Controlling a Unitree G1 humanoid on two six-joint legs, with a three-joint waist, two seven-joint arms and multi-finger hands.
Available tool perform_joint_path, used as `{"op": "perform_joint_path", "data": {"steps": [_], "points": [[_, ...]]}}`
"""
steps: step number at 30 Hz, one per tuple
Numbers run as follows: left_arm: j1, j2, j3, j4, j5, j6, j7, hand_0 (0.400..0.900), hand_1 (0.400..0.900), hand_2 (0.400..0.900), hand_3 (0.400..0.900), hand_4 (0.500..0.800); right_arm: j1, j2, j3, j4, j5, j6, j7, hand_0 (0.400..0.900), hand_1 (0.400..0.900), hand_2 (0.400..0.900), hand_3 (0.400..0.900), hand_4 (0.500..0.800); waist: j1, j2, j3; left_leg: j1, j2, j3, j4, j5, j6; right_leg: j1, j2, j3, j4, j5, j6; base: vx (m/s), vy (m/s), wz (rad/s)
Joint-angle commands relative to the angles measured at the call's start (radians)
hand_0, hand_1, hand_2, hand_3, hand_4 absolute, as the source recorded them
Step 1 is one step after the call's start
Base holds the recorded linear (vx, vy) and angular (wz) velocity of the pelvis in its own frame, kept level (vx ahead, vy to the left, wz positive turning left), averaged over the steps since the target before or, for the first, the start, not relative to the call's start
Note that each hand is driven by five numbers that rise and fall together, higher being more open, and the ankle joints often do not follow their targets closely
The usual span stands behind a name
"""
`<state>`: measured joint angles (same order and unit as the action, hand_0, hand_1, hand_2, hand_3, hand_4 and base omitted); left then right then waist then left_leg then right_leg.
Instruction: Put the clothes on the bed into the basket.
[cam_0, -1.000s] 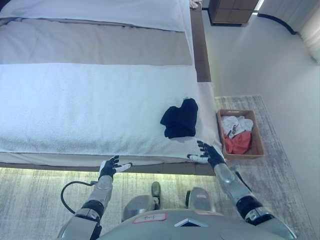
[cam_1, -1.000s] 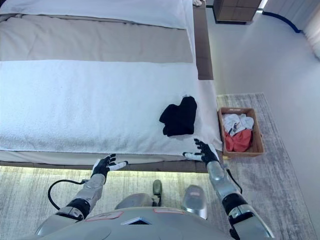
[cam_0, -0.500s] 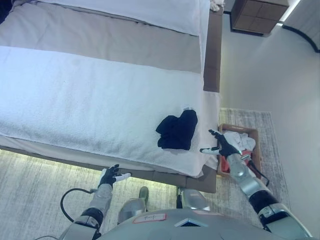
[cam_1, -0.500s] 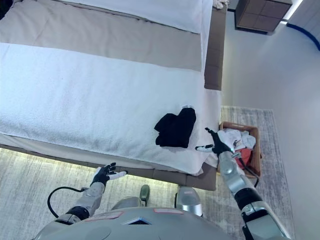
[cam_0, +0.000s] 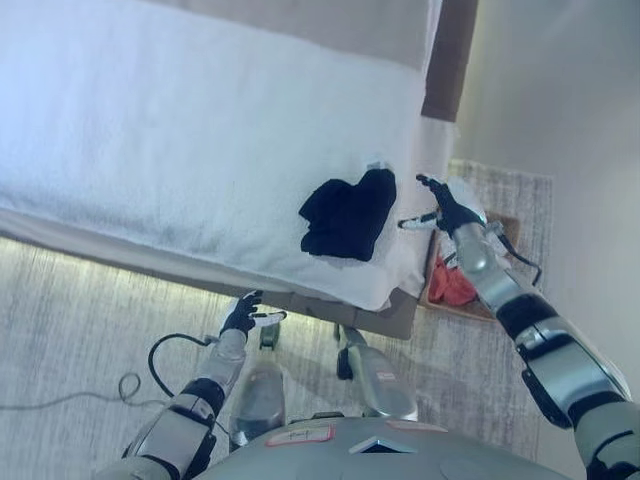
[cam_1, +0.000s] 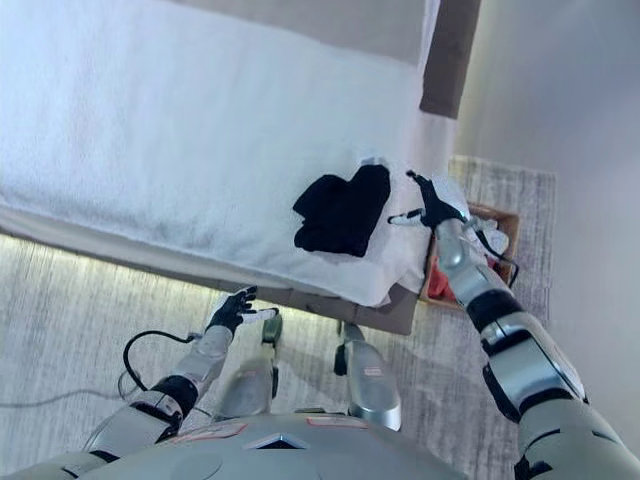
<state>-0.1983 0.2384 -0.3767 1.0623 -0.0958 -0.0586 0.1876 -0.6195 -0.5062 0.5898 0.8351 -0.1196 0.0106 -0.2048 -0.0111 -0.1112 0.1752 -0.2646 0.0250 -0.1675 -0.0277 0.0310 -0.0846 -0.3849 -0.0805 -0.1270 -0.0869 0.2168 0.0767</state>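
A crumpled black garment (cam_0: 345, 214) lies on the white bed (cam_0: 180, 130) near its right front corner. My right hand (cam_0: 441, 207) hovers open just right of the garment, over the bed's right edge, not touching it. The brown basket (cam_0: 497, 305) stands on the floor beside the bed, mostly hidden behind my right arm; red cloth (cam_0: 450, 284) and a bit of white cloth show inside. Low down by the bed's front edge, my left hand (cam_0: 244, 315) is open and holds nothing.
A brown bed frame end (cam_0: 450, 60) rises at the far right corner. A patterned grey rug (cam_0: 80, 330) covers the floor in front of and beside the bed. Pale bare floor (cam_0: 560, 90) runs along the right.
The camera has swung, so the whole scene has shifted and tilted. My right hand has moved from the bed's front edge to beside the black garment, in front of the basket. The garment lies as before.
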Motion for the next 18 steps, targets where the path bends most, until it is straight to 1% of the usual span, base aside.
{"op": "perform_joint_path", "data": {"steps": [1,3,6,11,13,18], "points": [[-0.087,0.04,-0.007,0.025,-0.036,-0.022,0.034,0.9,0.9,0.9,0.9,0.8,-0.211,-0.028,-0.014,0.057,0.056,-0.039,-0.029,0.9,0.9,0.9,0.9,0.8,0.017,-0.017,0.07,-0.041,0.004,0.07,0.033,-0.017,0.02,0.008,-0.034,0.035,0.001,-0.028,0.041,-0.05,0.026,0.06],[-0.123,0.035,-0.021,0.055,-0.037,-0.019,0.038,0.9,0.9,0.9,0.9,0.8,-0.265,-0.015,0.014,0.091,0.083,-0.039,-0.012,0.9,0.9,0.9,0.9,0.8,0.018,-0.021,0.092,-0.071,-0.004,0.069,0.049,-0.015,0.02,-0.009,-0.038,0.036,0.001,-0.022,0.04,-0.04,0.016,0.06],[-0.151,0.032,-0.021,0.057,-0.061,-0.022,0.041,0.9,0.9,0.9,0.9,0.8,-0.308,0.002,0.033,0.115,0.104,-0.044,-0.007,0.9,0.9,0.9,0.9,0.8,0.021,-0.025,0.113,-0.106,-0.013,0.063,0.066,-0.013,0.02,-0.03,-0.043,0.032,0.001,-0.014,0.04,-0.02,0.004,0.1],[-0.187,0.034,-0.043,0.048,-0.079,-0.028,0.044,0.9,0.9,0.9,0.9,0.8,-0.379,0.032,0.058,0.195,0.123,-0.043,0.004,0.9,0.9,0.9,0.9,0.8,0.035,-0.03,0.137,-0.151,-0.021,0.051,0.079,-0.006,0.018,-0.059,-0.048,0.02,0.0,-0.007,0.04,-0.01,-0.012,0.13],[-0.212,0.033,-0.06,0.054,-0.084,-0.028,0.044,0.9,0.9,0.9,0.9,0.8,-0.413,0.05,0.065,0.266,0.142,-0.038,0.015,0.9,0.9,0.9,0.9,0.8,0.049,-0.029,0.148,-0.17,-0.024,0.042,0.083,-0.002,0.016,-0.069,-0.051,0.012,0.0,-0.006,0.04,-0.02,-0.021,0.2],[-0.248,0.03,-0.085,0.077,-0.092,-0.025,0.041,0.9,0.9,0.9,0.9,0.8,-0.511,0.081,0.066,0.384,0.177,-0.019,0.022,0.9,0.9,0.9,0.9,0.8,0.07,-0.032,0.168,-0.197,-0.029,0.022,0.082,0.011,0.012,-0.086,-0.054,-0.003,0.0,-0.004,0.041,-0.01,-0.009,0.17]]}}
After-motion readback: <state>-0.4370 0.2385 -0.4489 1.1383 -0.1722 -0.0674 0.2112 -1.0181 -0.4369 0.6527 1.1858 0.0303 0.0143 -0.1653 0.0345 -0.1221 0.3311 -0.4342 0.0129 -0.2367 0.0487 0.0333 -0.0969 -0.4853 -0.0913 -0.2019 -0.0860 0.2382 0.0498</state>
